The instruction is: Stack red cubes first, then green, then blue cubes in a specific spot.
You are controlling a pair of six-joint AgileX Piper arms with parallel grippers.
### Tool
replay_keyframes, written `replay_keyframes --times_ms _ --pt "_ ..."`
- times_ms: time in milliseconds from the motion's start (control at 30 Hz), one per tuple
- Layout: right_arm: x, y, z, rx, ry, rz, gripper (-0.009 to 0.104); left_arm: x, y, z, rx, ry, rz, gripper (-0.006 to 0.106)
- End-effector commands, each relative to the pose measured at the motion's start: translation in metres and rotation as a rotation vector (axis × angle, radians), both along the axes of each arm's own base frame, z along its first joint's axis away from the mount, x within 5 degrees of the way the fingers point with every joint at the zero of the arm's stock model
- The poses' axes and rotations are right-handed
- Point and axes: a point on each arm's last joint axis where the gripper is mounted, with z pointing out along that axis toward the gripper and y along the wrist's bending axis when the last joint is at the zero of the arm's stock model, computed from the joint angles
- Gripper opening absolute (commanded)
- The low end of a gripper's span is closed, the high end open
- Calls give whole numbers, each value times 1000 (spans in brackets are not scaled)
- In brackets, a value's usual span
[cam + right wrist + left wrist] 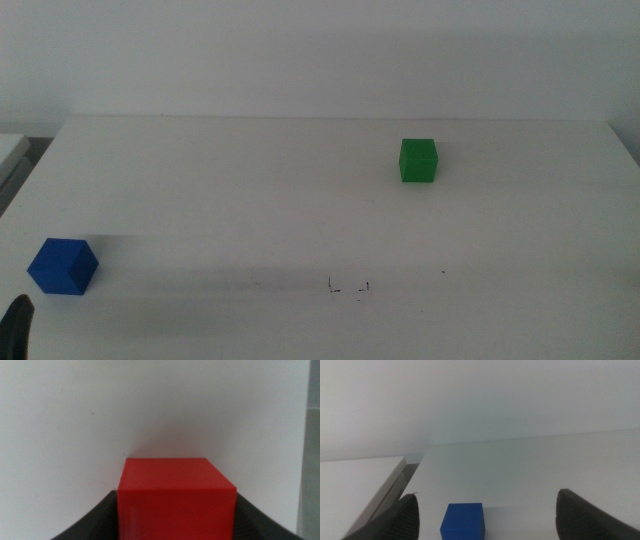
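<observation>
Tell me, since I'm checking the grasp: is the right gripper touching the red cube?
Touching. The right wrist view shows the red cube filling the space in the right gripper, its sides flush against both dark jaws.

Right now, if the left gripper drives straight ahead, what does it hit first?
Probably the back wall. The blue cube sits on the table just ahead of the left gripper but below its path, seen between the open fingers but nearer one of them. Beyond it only bare tabletop and the wall show; depth is unclear.
</observation>
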Motion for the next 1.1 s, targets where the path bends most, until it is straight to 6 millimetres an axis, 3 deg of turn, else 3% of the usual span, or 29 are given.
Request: replay_keyframes --times_ms 0,33,133,300,500,633,867,967,1067 --pt "-1 -2 -1 1 -5 -4 23 0 0 2 -6 -17 1 92" --pt "-1 2 2 18 -12 -12 14 0 0 2 -6 -17 1 92" --pt "0 15 15 20 -10 25 13 0 0 2 -6 -17 1 92" --pt "18 59 61 22 1 -25 13 0 0 2 -6 -17 1 92" --pt "48 152 108 -37 -64 -66 13 0 0 2 -6 -17 1 92" --pt "70 214 110 -12 -78 -80 13 0 0 2 -6 -17 1 92" --pt "96 323 85 65 -84 -4 13 0 0 2 -6 -17 1 92" --pt "94 360 71 96 -58 44 13 0 0 2 -6 -17 1 92" --pt "92 381 59 96 -53 46 13 0 0 2 -6 -17 1 92"
